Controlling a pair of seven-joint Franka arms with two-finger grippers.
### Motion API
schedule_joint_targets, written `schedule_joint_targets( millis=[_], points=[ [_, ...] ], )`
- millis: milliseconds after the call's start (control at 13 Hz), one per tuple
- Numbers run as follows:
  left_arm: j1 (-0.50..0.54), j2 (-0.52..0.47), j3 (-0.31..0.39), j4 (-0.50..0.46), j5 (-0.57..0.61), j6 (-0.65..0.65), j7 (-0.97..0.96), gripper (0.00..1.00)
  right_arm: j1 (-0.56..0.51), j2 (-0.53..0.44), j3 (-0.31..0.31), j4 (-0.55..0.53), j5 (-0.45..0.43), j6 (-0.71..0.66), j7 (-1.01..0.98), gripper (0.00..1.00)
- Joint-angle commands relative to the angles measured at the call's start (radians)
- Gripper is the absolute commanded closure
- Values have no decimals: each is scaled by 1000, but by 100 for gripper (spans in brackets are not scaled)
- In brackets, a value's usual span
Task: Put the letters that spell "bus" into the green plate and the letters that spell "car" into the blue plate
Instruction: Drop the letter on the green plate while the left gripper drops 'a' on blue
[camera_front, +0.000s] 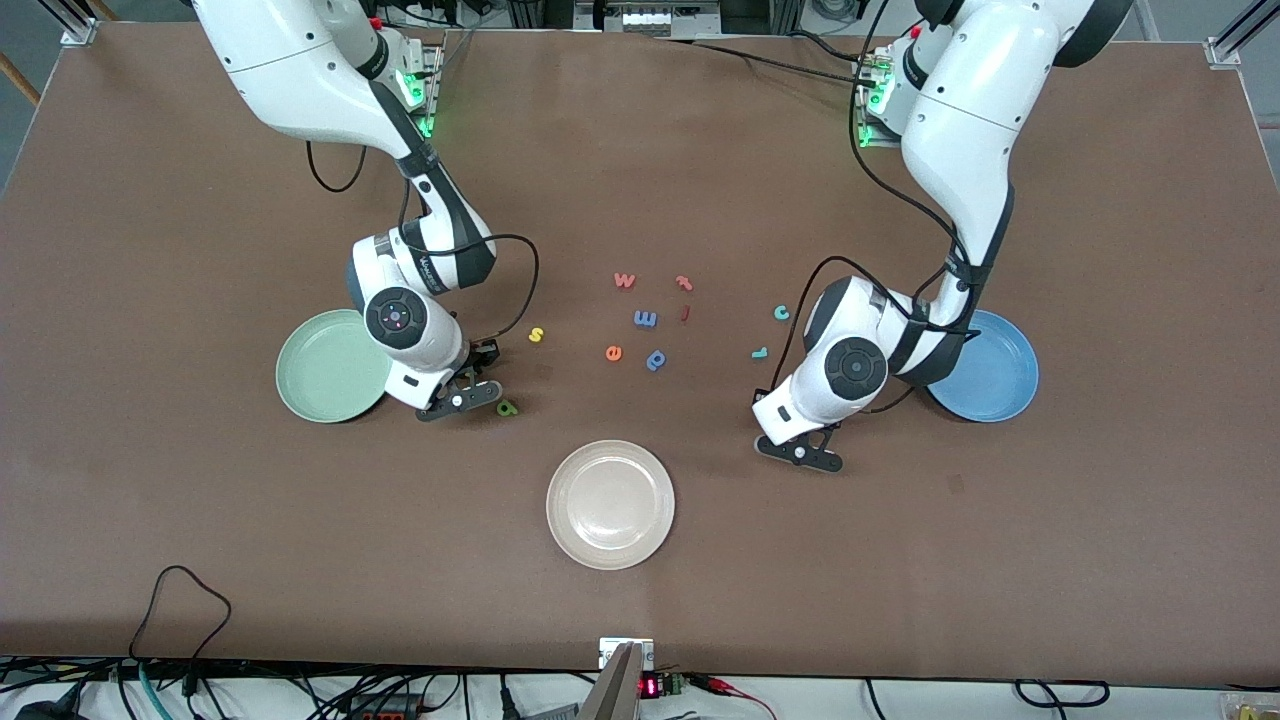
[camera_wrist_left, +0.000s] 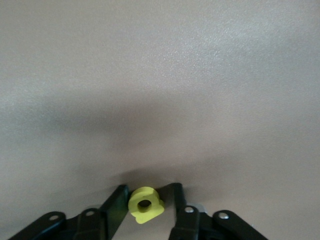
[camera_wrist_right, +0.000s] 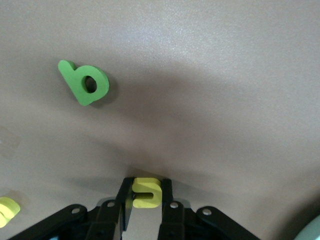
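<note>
Letters for "bus": the yellow foam "u" (camera_wrist_right: 145, 193) is clamped between the closed fingers of the right gripper (camera_front: 476, 382), down at table level just beside the pale mint-green round plate (camera_front: 318, 372). It lies flat, its long axis running across the gap between the fingers.
- The green foam "b" (camera_front: 508, 407) lies flat on the table close to that gripper, nearer the front camera.
- The yellow foam "s" (camera_front: 536, 335) lies farther from the camera.

Letters for "car": the yellow foam "a" (camera_wrist_left: 145, 205) sits between the fingers of the left gripper (camera_wrist_left: 148, 191), which are still closing on it, low over bare table.
- The teal foam "c" (camera_front: 781, 313) and the teal foam "r" (camera_front: 759, 352) lie flat toward the left arm's end.

Plates, three: the green one, a bright blue round plate (camera_front: 1005, 385) partly covered by the left arm, and a cream-white round plate (camera_front: 610, 540) nearest the camera. What shows of each is bare.

Mid-table cluster, six: an orange "w" (camera_front: 625, 281), two small red letters (camera_front: 684, 283), a blue "m" (camera_front: 646, 319), an orange "e" (camera_front: 614, 352) and a blue "p" (camera_front: 656, 360).
</note>
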Motion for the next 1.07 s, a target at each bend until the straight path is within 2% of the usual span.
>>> schedule_joint_targets(
  millis=[0,230,383,460,690,843,996],
  points=[
    [4,-8,14,-54,14,-10,-9,65,-8,-12,-11,-21,-3,8,-16,97],
    [4,-7,14,-54,14,-11,-9,80,-42,-96,-43,-24,-6,-25,-42,97],
    [8,-10,14,-54,14,-13,-8,88,-123,-176,-43,-27,-6,-137,-67,97],
    [17,-30,14,-52,14,-28,-5,89,-169,-202,-43,-32,-6,-172,-67,97],
    [70,-132,31,-41,17,-187,-2,92,-269,-199,-43,-53,-6,-193,-79,96],
    [162,-191,45,-52,19,-311,44,92,-309,-181,-42,-64,-5,-180,-79,96],
    [237,-243,46,-82,19,-416,99,92,-312,-174,-42,-64,-2,-180,-78,90]
  ],
)
